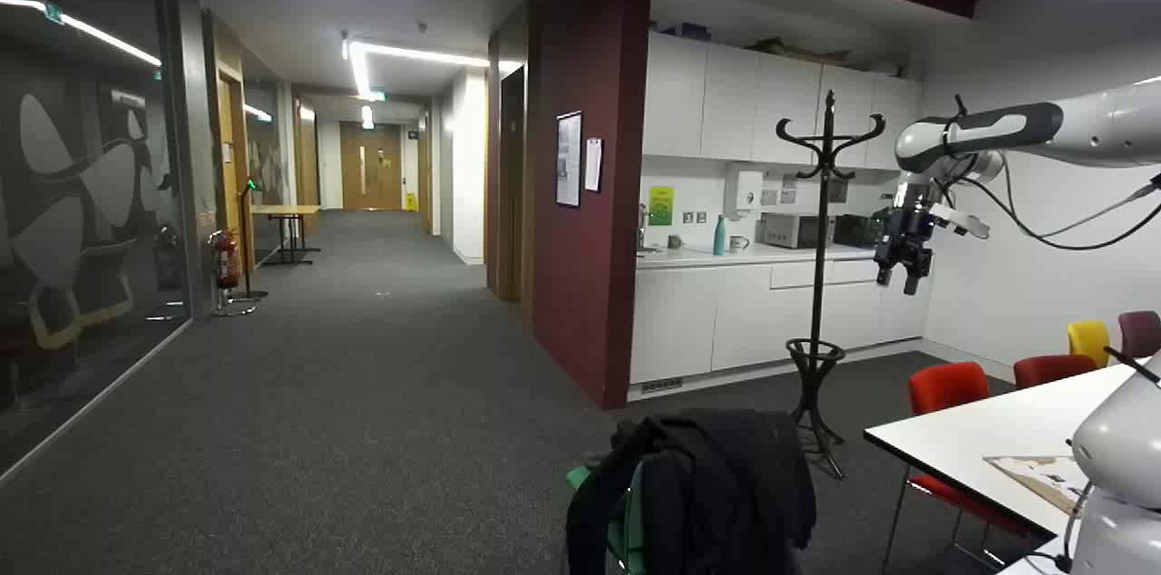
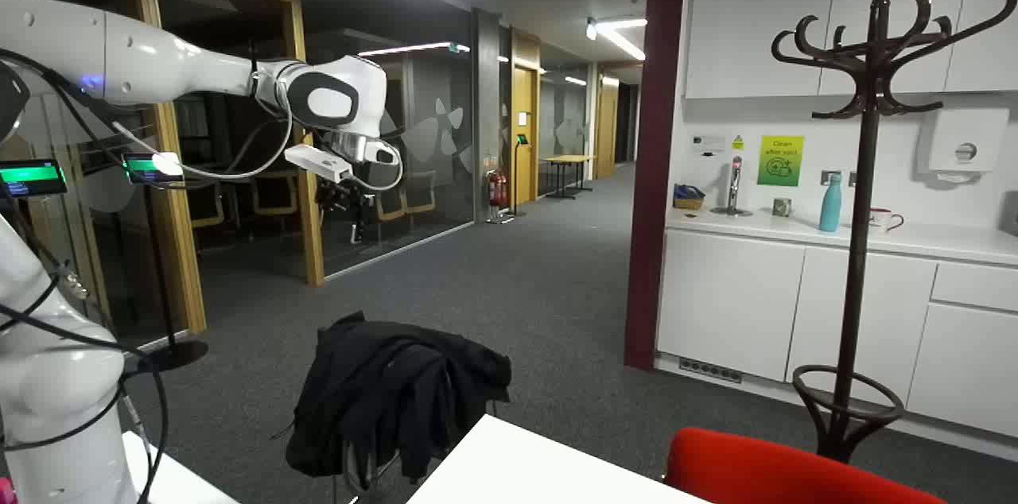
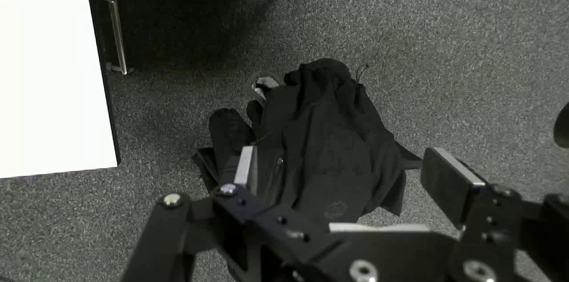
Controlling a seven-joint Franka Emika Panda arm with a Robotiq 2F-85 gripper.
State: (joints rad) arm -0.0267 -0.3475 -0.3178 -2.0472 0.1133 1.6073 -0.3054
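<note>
My gripper [image 3: 347, 168] is open, its two fingers spread wide with nothing between them. It hangs in mid-air, pointing down, at the end of the white arm; an exterior view shows the gripper [image 1: 897, 281] well above table height. Below it and apart from it, a black jacket [image 3: 329, 148] fills the middle of the wrist view. In both exterior views this jacket [image 1: 717, 484] is draped over a chair, whose green part [image 1: 632, 516] peeks out from under it in one of them. From across the room the folds of the jacket [image 2: 406, 377] hide most of the seat.
A white table [image 3: 49, 73] has its corner beside the jacket. Red chairs [image 1: 948, 386] stand along it, and a flat printed sheet or board [image 1: 1043, 477] lies on top. A dark coat stand [image 2: 859, 250] rises before the kitchen counter [image 2: 755, 230], which holds a teal bottle [image 2: 830, 203].
</note>
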